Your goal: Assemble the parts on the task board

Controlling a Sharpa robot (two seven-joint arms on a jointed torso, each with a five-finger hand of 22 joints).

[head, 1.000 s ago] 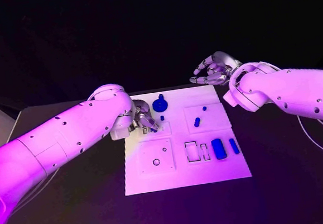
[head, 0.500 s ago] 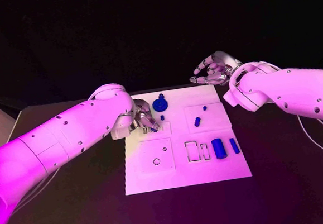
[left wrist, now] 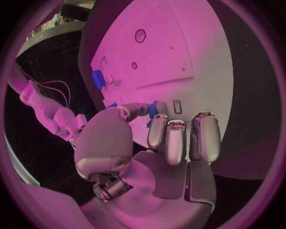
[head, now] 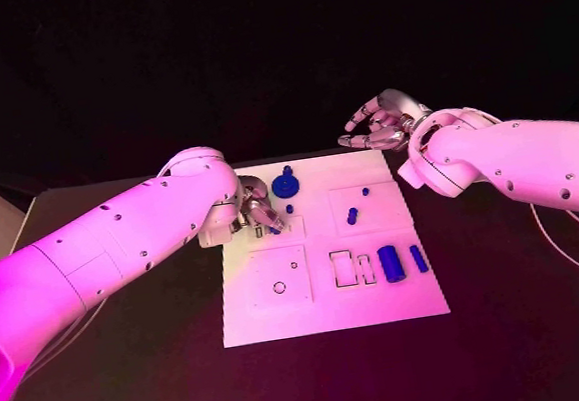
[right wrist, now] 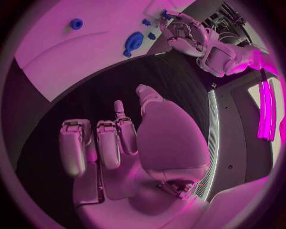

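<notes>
On the table: we see the white board (head: 334,305) lying flat in the middle, between our two arms.
Left hand: our left hand (head: 257,215) hangs over the board's far left part, fingers pointing down toward it. From the wrist the fingers (left wrist: 168,139) lie side by side and bent, with the thumb curled across toward them; a small blue piece (left wrist: 152,110) sits at the thumb tip. We cannot tell whether it is pinched or just lies behind.
Right hand: our right hand (head: 383,121) is lifted beyond the board's far right corner, over the dark table. From its wrist the fingers (right wrist: 101,143) are half curled and apart from the thumb, with nothing in them; it is released.
Gear: a round blue gear (head: 286,186) sits at the board's far edge, just beside the left hand.
Far pegs: a small peg (head: 290,208) near the left fingers; a short bar (head: 353,217) and a dot-like peg (head: 366,191) in the far right square.
Near parts: a thick blue cylinder (head: 390,264) and a thinner bar (head: 419,258) lie side by side at the right, next to two outlined slots (head: 345,268).
Near left square: a small round hole (head: 281,288).
</notes>
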